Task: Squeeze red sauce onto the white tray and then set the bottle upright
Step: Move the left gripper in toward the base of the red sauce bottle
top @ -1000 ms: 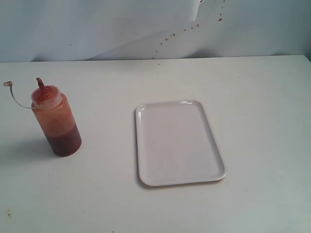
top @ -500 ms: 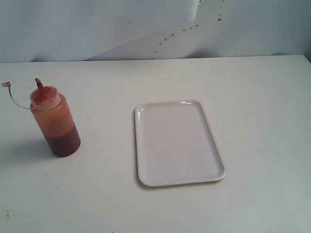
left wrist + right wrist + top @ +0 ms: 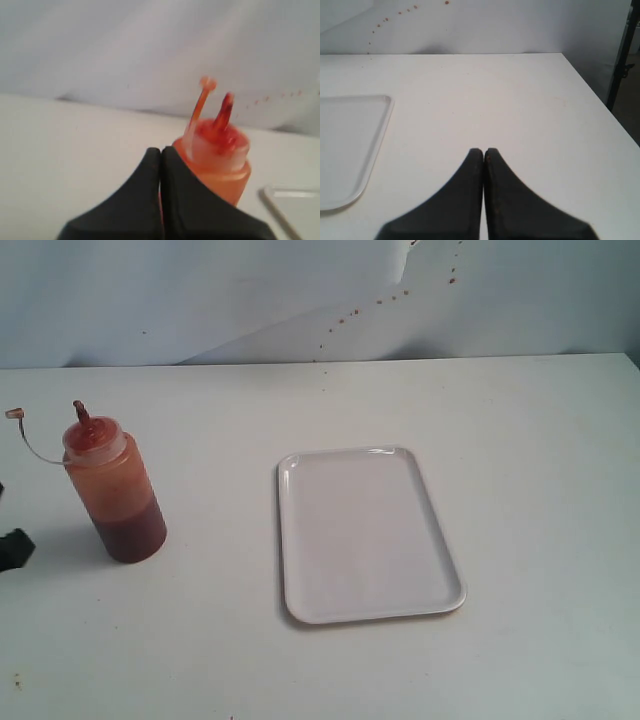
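Just entered exterior view at left edge: left gripper (image 3: pixel 12 548), near bottle (image 3: pixel 113 490), jaws pressed together, holding nothing. Bottle upright on table (image 3: pixel 520 430), well left of bare tray (image 3: pixel 370 535). Right gripper (image 3: pixel 483 151) likewise closed, empty, near tray. Approach only beginning; must open before grasping.

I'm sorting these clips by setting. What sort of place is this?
Probably a lab test bench, not a kitchen: plain white table, spattered sheet as backdrop, one bottle and one tray.
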Tool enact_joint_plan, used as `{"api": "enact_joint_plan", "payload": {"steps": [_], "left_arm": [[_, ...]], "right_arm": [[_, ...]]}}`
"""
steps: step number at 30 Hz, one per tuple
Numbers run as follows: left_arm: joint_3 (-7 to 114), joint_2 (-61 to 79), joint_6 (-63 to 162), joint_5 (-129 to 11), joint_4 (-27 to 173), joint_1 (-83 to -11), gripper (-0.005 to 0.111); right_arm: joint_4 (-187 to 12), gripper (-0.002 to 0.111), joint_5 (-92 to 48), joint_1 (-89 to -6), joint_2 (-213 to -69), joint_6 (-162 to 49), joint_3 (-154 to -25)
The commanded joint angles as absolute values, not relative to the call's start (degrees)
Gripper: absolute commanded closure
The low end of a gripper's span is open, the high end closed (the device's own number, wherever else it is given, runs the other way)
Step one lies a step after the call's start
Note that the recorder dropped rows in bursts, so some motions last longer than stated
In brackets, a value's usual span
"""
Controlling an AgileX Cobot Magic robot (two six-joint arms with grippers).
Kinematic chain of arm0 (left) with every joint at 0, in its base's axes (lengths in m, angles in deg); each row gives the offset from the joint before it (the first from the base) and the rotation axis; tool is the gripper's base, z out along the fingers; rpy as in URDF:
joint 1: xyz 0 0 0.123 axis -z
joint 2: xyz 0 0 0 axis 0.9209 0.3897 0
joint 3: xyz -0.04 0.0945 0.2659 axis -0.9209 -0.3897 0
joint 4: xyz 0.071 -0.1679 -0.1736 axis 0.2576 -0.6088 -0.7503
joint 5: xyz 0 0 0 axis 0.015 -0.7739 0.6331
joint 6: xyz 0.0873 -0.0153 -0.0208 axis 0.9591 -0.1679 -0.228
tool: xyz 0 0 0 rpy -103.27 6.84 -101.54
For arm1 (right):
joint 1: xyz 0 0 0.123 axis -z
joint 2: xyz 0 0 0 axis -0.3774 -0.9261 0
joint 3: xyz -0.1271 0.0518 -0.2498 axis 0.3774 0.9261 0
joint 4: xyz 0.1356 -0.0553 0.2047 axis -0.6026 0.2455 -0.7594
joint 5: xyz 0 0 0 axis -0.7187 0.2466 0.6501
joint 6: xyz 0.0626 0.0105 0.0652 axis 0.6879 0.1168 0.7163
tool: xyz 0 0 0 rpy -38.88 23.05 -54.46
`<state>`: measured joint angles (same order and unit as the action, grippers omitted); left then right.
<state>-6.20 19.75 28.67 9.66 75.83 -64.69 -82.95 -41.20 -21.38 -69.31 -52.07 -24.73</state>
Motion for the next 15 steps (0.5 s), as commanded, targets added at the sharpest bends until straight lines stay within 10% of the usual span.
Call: {"api": "enact_joint_plan", "payload": {"steps": [1, 15], "left_arm": [[-2.51, 31.49, 31.09, 11.32, 79.75, -64.79, 0.107], [4.19, 45.6, 38.25, 11.32, 86.95, -64.79, 0.107]], "right_arm": [[-83.27, 0.108, -41.13, -21.04, -68.99, -51.97, -24.58], [-83.27, 0.108, -41.13, -21.04, -68.99, -51.97, -24.58]]}}
